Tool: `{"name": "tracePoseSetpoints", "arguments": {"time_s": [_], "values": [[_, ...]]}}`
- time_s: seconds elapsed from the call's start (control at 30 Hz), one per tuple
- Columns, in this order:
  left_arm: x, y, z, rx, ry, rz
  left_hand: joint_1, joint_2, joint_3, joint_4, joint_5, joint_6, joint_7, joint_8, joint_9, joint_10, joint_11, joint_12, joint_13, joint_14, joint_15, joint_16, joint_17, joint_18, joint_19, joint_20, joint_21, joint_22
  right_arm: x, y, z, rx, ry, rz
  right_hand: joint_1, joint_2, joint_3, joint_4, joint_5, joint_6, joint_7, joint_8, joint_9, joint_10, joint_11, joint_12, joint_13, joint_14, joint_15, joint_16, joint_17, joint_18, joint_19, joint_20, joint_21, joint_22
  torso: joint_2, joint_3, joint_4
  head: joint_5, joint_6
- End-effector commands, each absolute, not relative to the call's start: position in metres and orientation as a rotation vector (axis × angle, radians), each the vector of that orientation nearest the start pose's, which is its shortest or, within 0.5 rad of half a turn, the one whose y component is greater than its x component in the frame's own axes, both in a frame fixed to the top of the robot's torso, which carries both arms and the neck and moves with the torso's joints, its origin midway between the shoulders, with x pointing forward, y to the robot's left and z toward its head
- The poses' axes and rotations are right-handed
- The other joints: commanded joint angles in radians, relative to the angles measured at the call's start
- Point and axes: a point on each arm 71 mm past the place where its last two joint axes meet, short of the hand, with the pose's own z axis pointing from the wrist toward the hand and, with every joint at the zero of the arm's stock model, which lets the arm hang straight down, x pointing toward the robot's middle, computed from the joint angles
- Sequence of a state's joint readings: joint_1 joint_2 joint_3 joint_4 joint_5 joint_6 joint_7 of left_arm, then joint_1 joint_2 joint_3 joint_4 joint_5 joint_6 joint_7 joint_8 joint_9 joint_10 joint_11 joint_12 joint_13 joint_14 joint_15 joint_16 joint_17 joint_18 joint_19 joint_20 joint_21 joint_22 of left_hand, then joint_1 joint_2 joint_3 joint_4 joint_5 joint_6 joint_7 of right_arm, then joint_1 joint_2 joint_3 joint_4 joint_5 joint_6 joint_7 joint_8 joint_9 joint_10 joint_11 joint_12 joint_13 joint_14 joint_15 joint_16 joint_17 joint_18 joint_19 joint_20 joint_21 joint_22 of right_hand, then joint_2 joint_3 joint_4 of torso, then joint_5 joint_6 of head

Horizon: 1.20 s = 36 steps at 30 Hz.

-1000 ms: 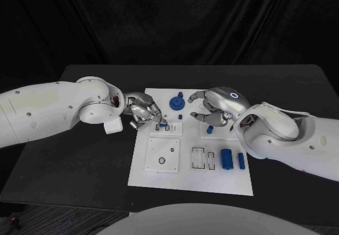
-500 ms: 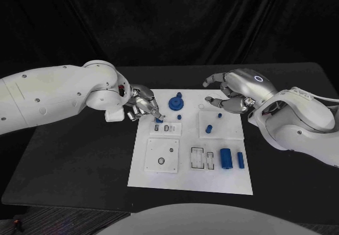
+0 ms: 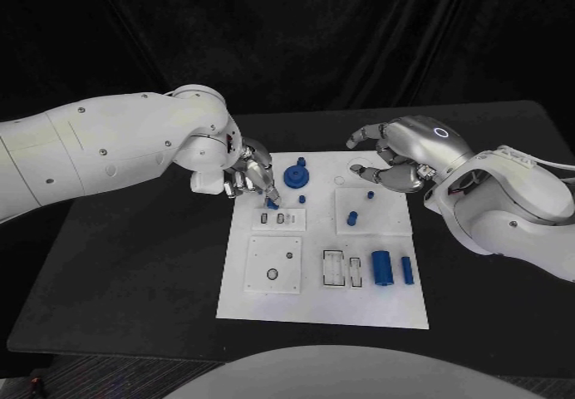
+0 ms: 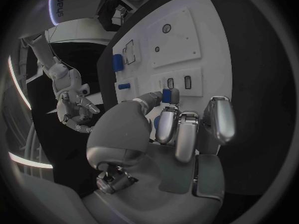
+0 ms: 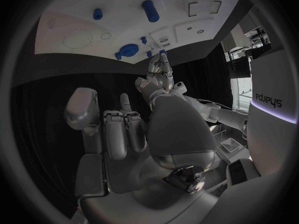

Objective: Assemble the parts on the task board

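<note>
One small blue part (image 3: 272, 202) sits pinched in your left hand (image 3: 254, 177) at the task board's (image 3: 300, 307) eleven o'clock, seemingly awaiting seating in a slot (image 3: 265, 218) below, while your right hand (image 3: 401, 158) hovers loosely curled, empty.

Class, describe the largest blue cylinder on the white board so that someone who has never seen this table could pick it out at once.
Start at the white task board in the middle of the black table. Go to the edge nearest the robot's right arm, toward the near end: two blue cylinders lie there side by side. The largest blue cylinder is the thicker one, between a slimmer blue cylinder and a pair of rectangular slots.
</note>
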<state>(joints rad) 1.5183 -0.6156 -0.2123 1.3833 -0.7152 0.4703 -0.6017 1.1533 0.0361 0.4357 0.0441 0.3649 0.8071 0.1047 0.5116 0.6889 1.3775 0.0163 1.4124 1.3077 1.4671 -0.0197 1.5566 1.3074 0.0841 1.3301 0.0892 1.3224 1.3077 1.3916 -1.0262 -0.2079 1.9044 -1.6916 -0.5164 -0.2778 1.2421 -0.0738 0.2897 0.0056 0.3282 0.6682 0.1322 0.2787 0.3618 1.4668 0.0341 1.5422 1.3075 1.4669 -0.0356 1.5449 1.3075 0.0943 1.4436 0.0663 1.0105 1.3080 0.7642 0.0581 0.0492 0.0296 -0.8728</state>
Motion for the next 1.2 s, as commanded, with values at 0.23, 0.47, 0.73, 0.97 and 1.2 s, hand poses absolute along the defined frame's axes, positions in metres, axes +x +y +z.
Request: {"name": "tracePoseSetpoints", "arguments": {"time_s": [0.23,0.47,0.73,0.97,1.2], "values": [[0.506,0.132,-0.152,0.076,2.663,-0.386,-0.012,0.008,0.017,-0.007,-0.006,0.032,-0.021,-0.008,0.008,-0.001,0.001,-0.003,0.073,0.063,-0.005,-0.001,0.218,-0.012,0.004,-0.001,-0.007,0.167,0.415,-0.188,-0.122,-0.295,1.439,0.584,0.016,0.004,0.002,0.008,0.004,0.011,0.000,0.006,-0.005,0.065,0.002,-0.009,0.212,0.087,0.000,-0.005,0.183,0.009,-0.009,0.001,-0.008,0.122,0.000,0.0006,0.0028,0.015,0.000],[0.506,0.126,-0.152,0.087,2.664,-0.385,-0.020,0.010,0.019,-0.006,-0.014,0.035,-0.020,-0.015,0.005,-0.004,0.002,-0.005,0.070,0.061,-0.004,-0.002,0.215,-0.011,0.000,-0.001,-0.012,0.165,0.416,-0.188,-0.123,-0.291,1.455,0.583,0.017,0.004,0.003,0.008,0.008,0.013,0.000,0.006,-0.007,0.063,0.003,-0.011,0.210,0.086,0.000,-0.006,0.181,0.009,-0.009,0.001,-0.012,0.121,0.000,0.0008,0.0007,0.020,0.000],[0.505,0.120,-0.155,0.084,2.655,-0.411,-0.022,0.013,0.023,-0.007,-0.017,0.036,-0.020,-0.020,0.003,-0.007,0.002,-0.008,0.068,0.058,-0.004,-0.003,0.212,-0.010,-0.002,0.000,-0.015,0.164,0.415,-0.190,-0.124,-0.286,1.463,0.581,0.018,0.004,0.003,0.009,0.012,0.016,0.000,0.007,-0.009,0.060,0.003,-0.014,0.206,0.086,0.000,-0.008,0.177,0.010,-0.010,0.001,-0.014,0.121,0.000,0.0006,0.0009,0.021,0.000],[0.506,0.119,-0.161,0.070,2.655,-0.424,-0.022,0.013,0.024,-0.008,-0.017,0.036,-0.020,-0.021,0.002,-0.007,0.002,-0.007,0.068,0.058,-0.004,-0.003,0.212,-0.011,-0.001,0.000,-0.014,0.165,0.415,-0.193,-0.124,-0.276,1.469,0.578,0.017,0.004,0.003,0.010,0.013,0.018,0.000,0.007,-0.010,0.059,0.003,-0.016,0.204,0.085,0.000,-0.008,0.176,0.010,-0.010,0.001,-0.015,0.120,0.000,0.0014,0.0003,0.022,0.000],[0.505,0.121,-0.167,0.056,2.664,-0.426,-0.021,0.016,0.028,-0.010,-0.016,0.038,-0.020,-0.024,0.001,-0.007,0.002,-0.007,0.068,0.058,-0.003,-0.003,0.212,-0.011,-0.001,0.000,-0.014,0.165,0.415,-0.194,-0.126,-0.266,1.484,0.579,0.016,0.004,0.003,0.013,0.014,0.020,0.000,0.008,-0.012,0.058,0.004,-0.017,0.203,0.085,0.001,-0.009,0.174,0.011,-0.011,0.002,-0.019,0.119,0.000,0.0023,0.0010,0.024,0.000]]}}
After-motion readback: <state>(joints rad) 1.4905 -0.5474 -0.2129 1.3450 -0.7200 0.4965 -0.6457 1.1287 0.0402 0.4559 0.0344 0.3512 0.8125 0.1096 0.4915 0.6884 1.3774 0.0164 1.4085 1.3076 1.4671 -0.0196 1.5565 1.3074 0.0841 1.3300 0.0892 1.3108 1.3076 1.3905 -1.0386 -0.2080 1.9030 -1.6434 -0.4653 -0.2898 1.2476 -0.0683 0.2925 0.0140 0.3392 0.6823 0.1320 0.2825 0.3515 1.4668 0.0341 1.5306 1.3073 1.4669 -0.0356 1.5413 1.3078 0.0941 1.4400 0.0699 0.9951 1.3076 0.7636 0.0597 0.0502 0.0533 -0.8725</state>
